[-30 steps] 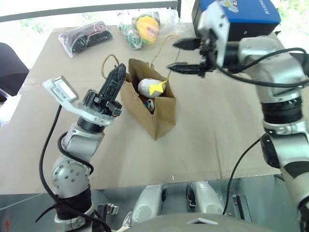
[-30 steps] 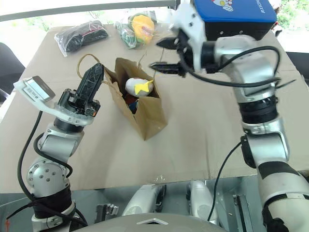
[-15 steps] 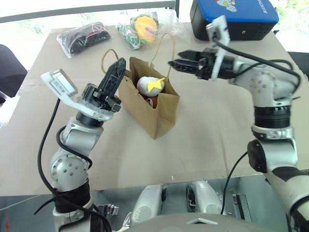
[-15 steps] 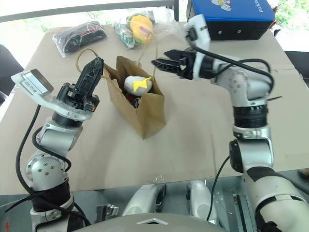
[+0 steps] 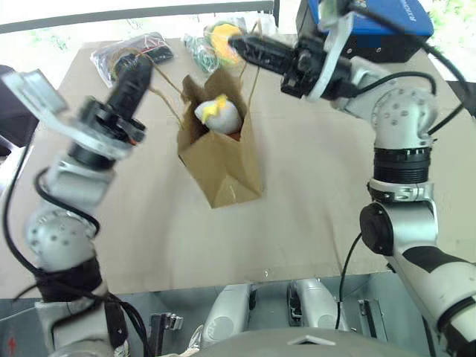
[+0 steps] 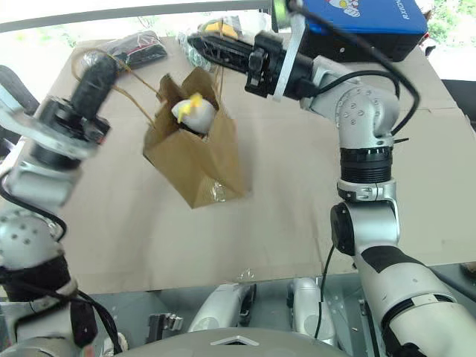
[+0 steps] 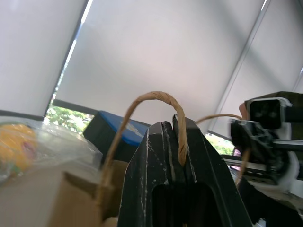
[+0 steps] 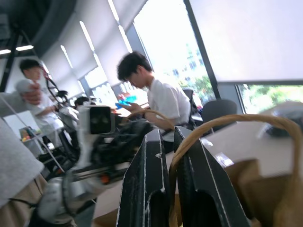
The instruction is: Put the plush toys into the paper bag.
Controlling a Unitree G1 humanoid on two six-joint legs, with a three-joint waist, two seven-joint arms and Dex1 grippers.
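Note:
The brown paper bag (image 5: 223,167) hangs tilted between my two grippers, mouth up, over the middle of the table. A white plush toy (image 5: 217,113) with a yellow bit on top sits in its opening; whatever lies under it in the bag is too dark to make out. My left gripper (image 5: 141,65) is shut on one twisted handle loop (image 7: 156,97), to the bag's left. My right gripper (image 5: 238,47) is shut on the other handle (image 8: 189,137), above the bag's far side.
At the table's far edge lie a black bundle in clear plastic (image 5: 134,50) and yellow-green things in plastic wrap (image 5: 212,37). A blue-topped black case (image 5: 387,26) stands at the far right. The tan table top (image 5: 320,193) is bare near me. People (image 8: 156,99) are elsewhere in the room.
My right gripper swung left over the bag and shut on its handle. Both arms rose, the left one also moving left, and the bag came up.

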